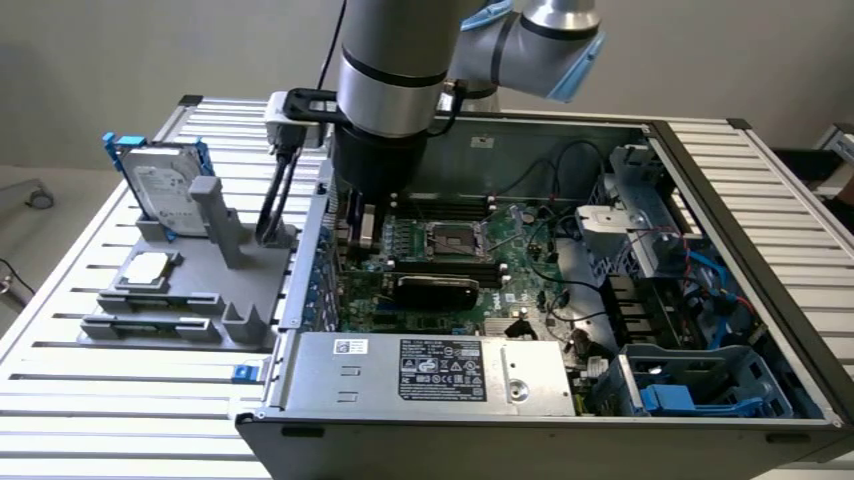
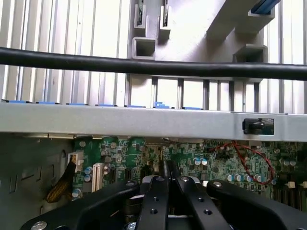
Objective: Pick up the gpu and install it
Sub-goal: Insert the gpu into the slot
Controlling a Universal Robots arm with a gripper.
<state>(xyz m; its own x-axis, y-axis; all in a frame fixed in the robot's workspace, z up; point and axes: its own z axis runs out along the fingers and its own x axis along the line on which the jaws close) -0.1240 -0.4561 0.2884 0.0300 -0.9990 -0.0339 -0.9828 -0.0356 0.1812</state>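
Arm [image 1: 380, 100] stands upright inside the case [image 1: 747, 190]; tool [image 2: 167, 167] pinched narrow over the motherboard [image 2: 211, 160].

The arm [image 1: 387, 70] hangs in from twelve o'clock in the exterior view, its wrist [image 1: 378, 165] pointing straight down toward six. The gripper [image 2: 167, 168] is closed, its black fingers [image 2: 154, 201] pressed together, tips almost meeting.

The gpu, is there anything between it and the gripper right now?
Nothing visible stands between them. The gpu sits on the motherboard close beside the arm at its lower end, with no cable or part across the gap. The shut gripper hangs low over the board; whether it touches the card cannot be told.
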